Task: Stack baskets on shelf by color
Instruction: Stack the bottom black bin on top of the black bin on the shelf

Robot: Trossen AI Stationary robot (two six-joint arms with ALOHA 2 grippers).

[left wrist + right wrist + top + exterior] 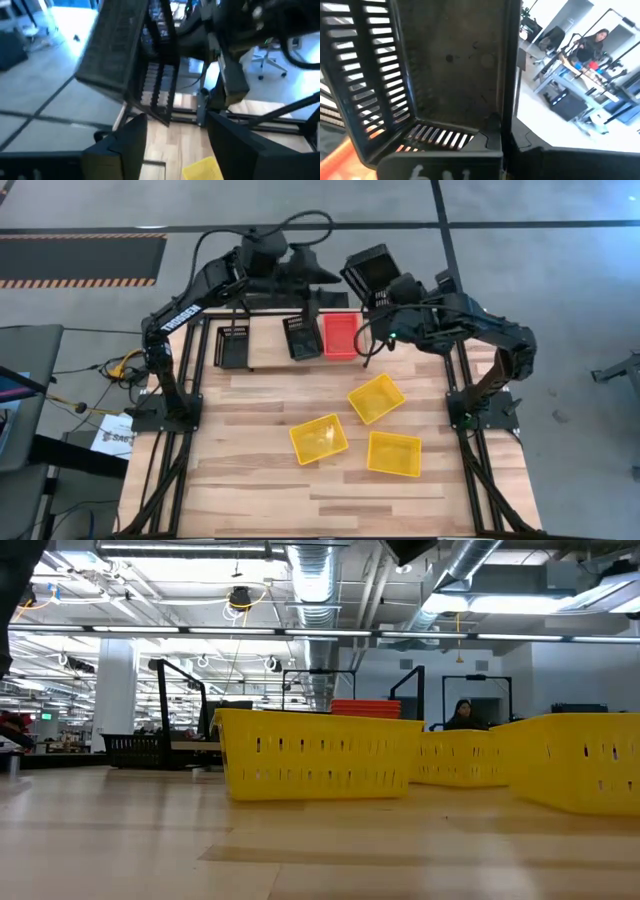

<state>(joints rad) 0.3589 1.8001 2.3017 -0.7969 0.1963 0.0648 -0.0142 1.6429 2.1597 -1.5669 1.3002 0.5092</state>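
So here's where we're at: three yellow baskets (376, 398) (319, 439) (394, 454) are sitting loose on the plank table (250, 490), spread over the near-right part. The shelf (265, 345) runs along the far edge, with a black basket (232, 346) towards its left, another black basket (302, 337) in the middle and a red-orange basket (340, 335) just to its right. The red-orange stack also peeks over the yellow ones in the low view (365, 708).

Our right gripper (385, 292) is up over the far end, right of the shelf, clamped on a third black basket (369, 270), which fills its wrist view (450, 75). The left gripper (177, 145) hangs above the shelf's middle with its fingers (131, 142) apart, nothing between them.
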